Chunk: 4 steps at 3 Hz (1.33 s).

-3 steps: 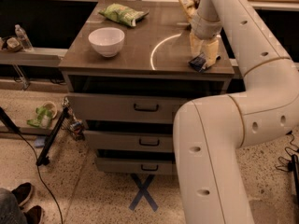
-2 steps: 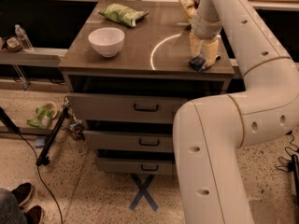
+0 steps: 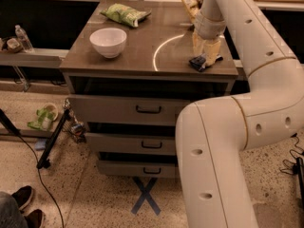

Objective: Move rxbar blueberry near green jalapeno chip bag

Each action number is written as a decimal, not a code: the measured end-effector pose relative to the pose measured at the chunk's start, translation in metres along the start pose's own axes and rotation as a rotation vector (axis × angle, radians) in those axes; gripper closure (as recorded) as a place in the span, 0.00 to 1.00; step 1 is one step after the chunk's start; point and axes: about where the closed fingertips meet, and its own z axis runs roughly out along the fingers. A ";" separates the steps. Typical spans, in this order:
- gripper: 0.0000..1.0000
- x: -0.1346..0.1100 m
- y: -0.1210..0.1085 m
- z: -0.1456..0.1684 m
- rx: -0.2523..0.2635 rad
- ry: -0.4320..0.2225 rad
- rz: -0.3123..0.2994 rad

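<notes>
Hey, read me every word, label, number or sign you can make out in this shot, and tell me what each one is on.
No words or numbers are legible anywhere.
green jalapeno chip bag: pale markings, too blurred to read.
rxbar blueberry, under the hand near the table front edge: lettering unreadable.
Floor: blue tape cross, reads as "X", no text.

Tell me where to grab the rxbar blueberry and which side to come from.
Take the rxbar blueberry across its narrow width, coming straight down from above. It is small and flat, low on the countertop near the front edge, so a sideways approach looks poor. The gripper hangs directly over it.
</notes>
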 end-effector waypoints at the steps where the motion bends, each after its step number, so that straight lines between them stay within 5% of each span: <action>1: 1.00 0.000 0.000 -0.002 0.000 0.000 0.000; 3: 1.00 -0.051 -0.065 -0.180 0.501 -0.106 0.090; 4: 1.00 -0.051 -0.065 -0.180 0.501 -0.106 0.090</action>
